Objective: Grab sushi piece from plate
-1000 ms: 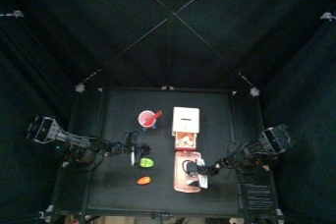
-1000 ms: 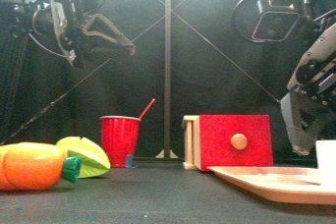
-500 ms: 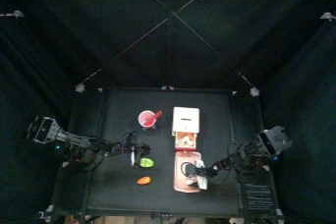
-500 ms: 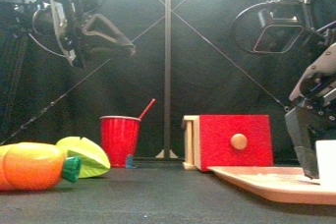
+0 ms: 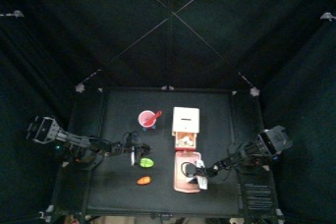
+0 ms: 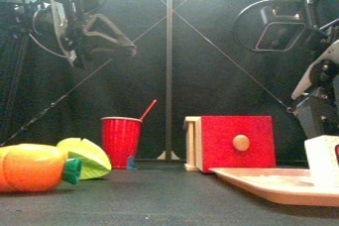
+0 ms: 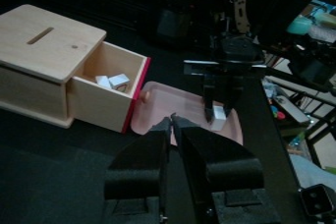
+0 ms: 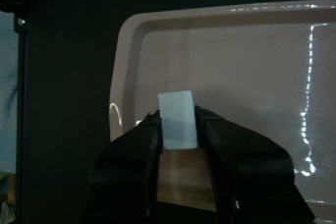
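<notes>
Seen from above, the long salmon-pink plate [image 5: 188, 170] lay at the table's front right, its far end just beside a cream box [image 5: 187, 122]. The right gripper [image 5: 198, 173] reached in over the plate; the left gripper [image 5: 136, 150] rested left of it, near a red cup [image 5: 147, 119], a green piece [image 5: 145, 161] and an orange piece [image 5: 143, 181].

Front view: the plate [image 6: 272, 181] was a low pink slab at the right, with the right gripper [image 6: 322, 158] above it holding a pale white sushi piece [image 6: 322, 161] down at the surface. Behind stood the box with its red drawer front [image 6: 237, 143], the cup with a straw [image 6: 122, 141], and orange and green toy food [image 6: 34, 167] near the left.

Left wrist view: the left gripper [image 7: 175, 136] had its jaws nearly together, holding nothing; beyond lay the open box drawer [image 7: 112, 81] with white bits inside.

Right wrist view: the right gripper [image 8: 179, 135] was clamped on the rectangular white sushi piece [image 8: 178, 119], above the plate's glossy near end [image 8: 250, 61].
</notes>
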Robot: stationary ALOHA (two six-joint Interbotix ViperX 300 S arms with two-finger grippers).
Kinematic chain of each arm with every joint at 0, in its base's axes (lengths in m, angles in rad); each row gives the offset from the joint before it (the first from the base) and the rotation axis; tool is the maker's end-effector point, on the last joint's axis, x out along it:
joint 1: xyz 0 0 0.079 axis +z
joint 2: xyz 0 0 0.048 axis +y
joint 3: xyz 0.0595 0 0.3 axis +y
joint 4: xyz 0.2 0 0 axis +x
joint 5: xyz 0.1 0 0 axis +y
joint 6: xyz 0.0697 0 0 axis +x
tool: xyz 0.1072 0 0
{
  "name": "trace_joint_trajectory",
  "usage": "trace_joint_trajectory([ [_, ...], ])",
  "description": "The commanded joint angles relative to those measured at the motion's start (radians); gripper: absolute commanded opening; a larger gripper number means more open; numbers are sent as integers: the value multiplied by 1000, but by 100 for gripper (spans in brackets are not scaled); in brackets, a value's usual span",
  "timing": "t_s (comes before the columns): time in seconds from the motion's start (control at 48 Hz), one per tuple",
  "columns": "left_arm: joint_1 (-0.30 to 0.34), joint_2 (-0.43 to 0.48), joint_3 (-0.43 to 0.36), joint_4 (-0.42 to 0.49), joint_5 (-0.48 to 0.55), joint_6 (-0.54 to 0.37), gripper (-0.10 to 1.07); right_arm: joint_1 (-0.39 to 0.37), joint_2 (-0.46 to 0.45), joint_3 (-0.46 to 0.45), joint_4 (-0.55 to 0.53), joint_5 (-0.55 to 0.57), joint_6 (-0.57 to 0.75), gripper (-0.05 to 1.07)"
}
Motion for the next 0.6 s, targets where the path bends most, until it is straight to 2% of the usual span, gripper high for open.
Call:
trace_joint_trajectory([
  [0.0,0,-6,-18,3,-8,2,56,-9,-61,-12,2,0,0,58],
  [0.208,0,-6,-17,5,-9,3,56,-14,-123,3,2,6,0,52],
  [0.583,2,-8,-21,6,-9,5,56,-18,-112,12,55,8,0,52],
])
